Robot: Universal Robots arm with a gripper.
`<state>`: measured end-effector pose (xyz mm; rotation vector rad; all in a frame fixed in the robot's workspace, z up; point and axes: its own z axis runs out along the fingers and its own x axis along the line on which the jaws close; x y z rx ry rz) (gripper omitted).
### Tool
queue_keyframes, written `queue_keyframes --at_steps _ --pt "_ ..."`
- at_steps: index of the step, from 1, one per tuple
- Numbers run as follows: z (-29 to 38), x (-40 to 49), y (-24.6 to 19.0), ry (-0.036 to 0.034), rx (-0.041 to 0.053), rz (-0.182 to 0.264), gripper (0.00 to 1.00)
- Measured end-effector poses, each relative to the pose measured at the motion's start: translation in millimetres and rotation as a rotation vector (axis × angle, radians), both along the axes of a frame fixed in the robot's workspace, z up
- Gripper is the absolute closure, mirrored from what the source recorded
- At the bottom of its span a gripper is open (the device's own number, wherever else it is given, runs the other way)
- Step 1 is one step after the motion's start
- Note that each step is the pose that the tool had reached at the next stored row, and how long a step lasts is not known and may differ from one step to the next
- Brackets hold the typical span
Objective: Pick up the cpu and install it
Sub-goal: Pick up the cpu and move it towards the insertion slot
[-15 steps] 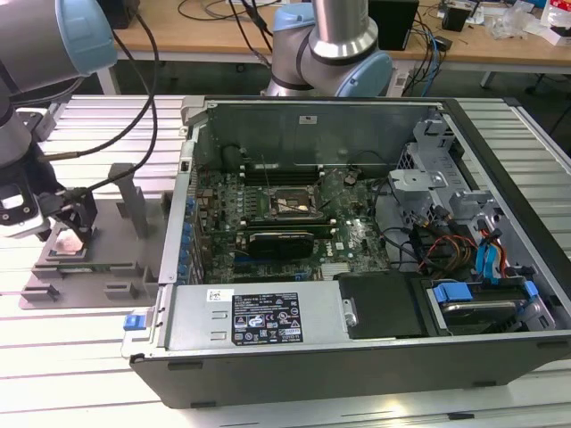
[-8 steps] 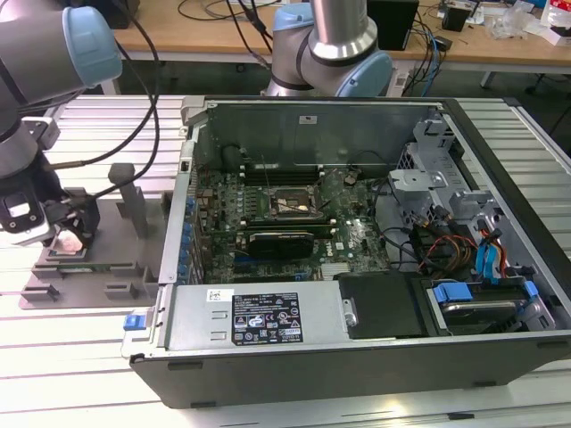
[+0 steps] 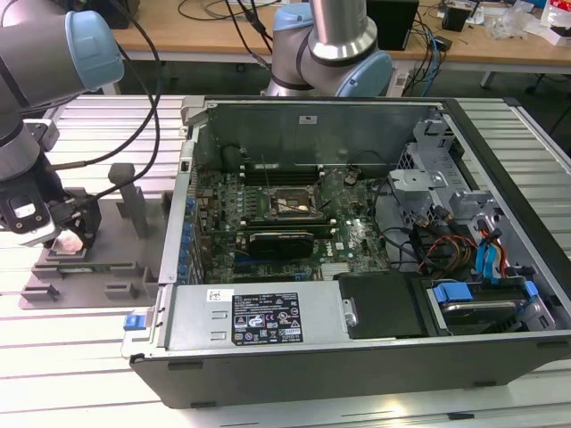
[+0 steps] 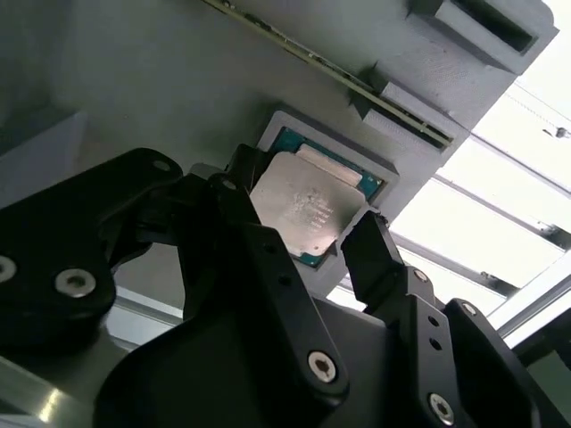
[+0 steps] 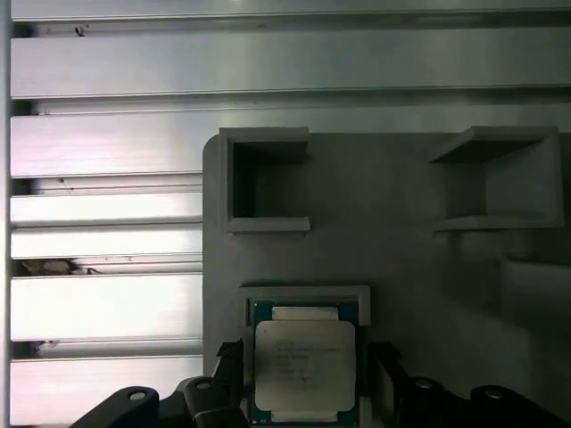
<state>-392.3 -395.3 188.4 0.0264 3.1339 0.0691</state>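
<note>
Exterior view's left has the gripper (image 3: 70,239) low over the grey tray (image 3: 116,267) on the desk (image 3: 62,357). The open computer case (image 3: 268,308) with its socket (image 3: 290,205) stands well to the right. In the second wrist view the fingers are spread either side of the cpu (image 4: 308,209), which lies flat in its tray recess. Closing evenly on opposite edges, kept level, should keep it from tilting.

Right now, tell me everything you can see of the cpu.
The cpu is a small flat square chip: a shiny silver-grey metal lid with faint print, on a green board showing as a thin rim. It lies flat, lid up, in a walled square pocket of the grey tray. The hand is open around it, a black finger on each of two opposite sides, narrow gaps showing in the first wrist view.
</note>
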Motion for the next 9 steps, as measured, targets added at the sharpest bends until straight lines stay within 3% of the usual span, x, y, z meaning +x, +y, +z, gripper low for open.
queue_keyframes --at_steps 9 --pt "-2.4 0.0 1.5 0.0002 -0.0001 0.009 0.34"
